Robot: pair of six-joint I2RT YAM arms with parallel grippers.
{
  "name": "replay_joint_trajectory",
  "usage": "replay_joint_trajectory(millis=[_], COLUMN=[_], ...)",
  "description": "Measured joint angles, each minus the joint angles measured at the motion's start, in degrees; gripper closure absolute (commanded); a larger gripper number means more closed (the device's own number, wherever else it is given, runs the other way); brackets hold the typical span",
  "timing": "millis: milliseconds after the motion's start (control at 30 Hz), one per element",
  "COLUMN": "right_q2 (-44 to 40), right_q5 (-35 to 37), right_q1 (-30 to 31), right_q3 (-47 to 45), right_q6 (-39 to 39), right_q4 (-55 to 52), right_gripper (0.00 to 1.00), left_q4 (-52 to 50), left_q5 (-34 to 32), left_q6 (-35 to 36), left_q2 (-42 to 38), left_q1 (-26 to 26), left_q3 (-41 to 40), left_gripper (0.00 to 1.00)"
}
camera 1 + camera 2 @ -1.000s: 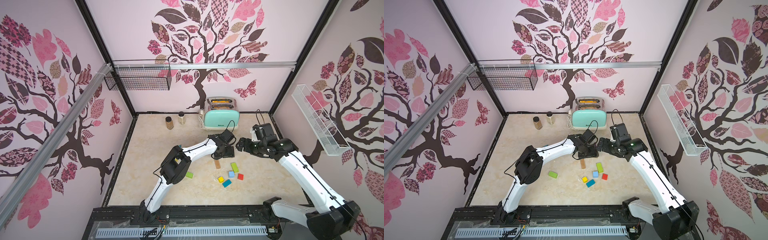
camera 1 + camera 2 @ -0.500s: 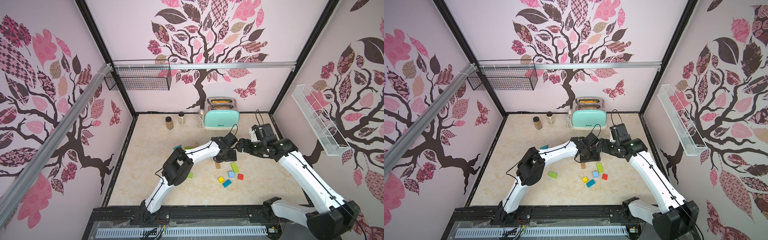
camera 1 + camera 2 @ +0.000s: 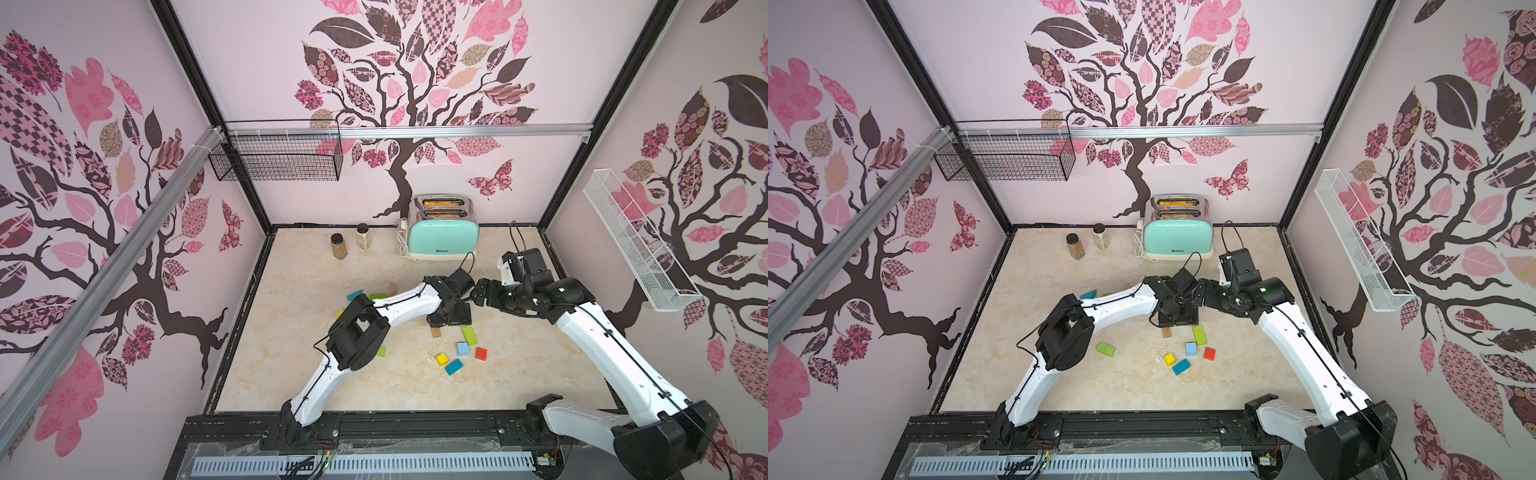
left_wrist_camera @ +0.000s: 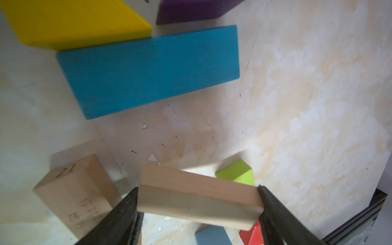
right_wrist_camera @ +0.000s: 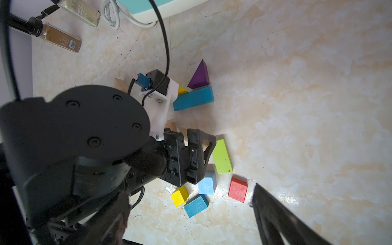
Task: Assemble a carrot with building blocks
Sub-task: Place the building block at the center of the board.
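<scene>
Left gripper (image 4: 197, 187) clamps the tan bar (image 4: 197, 203), held crosswise between its jaws.

Tan block (image 4: 76, 191) bears the number 21

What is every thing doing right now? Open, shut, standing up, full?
Left tool: closed on the plain tan wooden bar, by its two ends.
Right tool: open, holding nothing.
Mint-green toaster: slices sitting in both slots.
Glass jar of brown spice: upright, lid on.
Glass jar of pale spice: upright, lid on.
Long teal wooden block: lying flat.
</scene>
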Motion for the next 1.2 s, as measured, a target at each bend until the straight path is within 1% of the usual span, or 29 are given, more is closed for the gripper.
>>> replay_joint_trajectory(millis=[267, 300, 467, 567, 733, 900, 1033, 1200], right_q2=[0.00, 0.00, 0.00, 0.00, 0.22, 4.00, 10.10, 16.92], right_q5=[-0.09, -0.09, 0.00, 0.44, 1.01, 0.61, -0.81, -2.12], right_q1=[0.00, 0.00, 0.00, 0.00, -0.02, -0.02, 0.00, 0.46], right_q3=[0.00, 0.00, -0.02, -0.02, -0.68, -3.85, -7.39, -10.67], right_q6=[0.04, 0.04, 0.04, 0.07, 0.09, 0.11, 0.04, 0.07], right_q4=[0.00, 0.00, -0.02, -0.09, -0.26, 0.24, 1.57, 4.61], right_gripper=[0.06, 0.06, 0.07, 0.13, 0.27, 0.36, 0.38, 0.36], left_q4=[0.94, 1.20, 2.14, 2.56, 4.11, 7.89, 10.56, 13.49], left_q5=[-0.02, 0.00, 0.00, -0.17, -0.90, -1.49, -2.56, -2.56], left_q6=[-0.22, -0.13, -0.02, 0.15, 0.44, 0.92, 2.25, 2.58], left_q2=[-0.09, -0.17, -1.29, -3.98, -13.66, -26.16, -34.84, -41.83], left_q1=[0.28, 0.33, 0.39, 0.48, 1.18, 2.91, 4.09, 4.81], left_q3=[-1.25, -1.40, -2.82, -5.90, -13.46, -22.91, -29.92, -35.41], left_gripper=[0.09, 0.02, 0.02, 0.02, 0.02, 0.02, 0.02, 0.02])
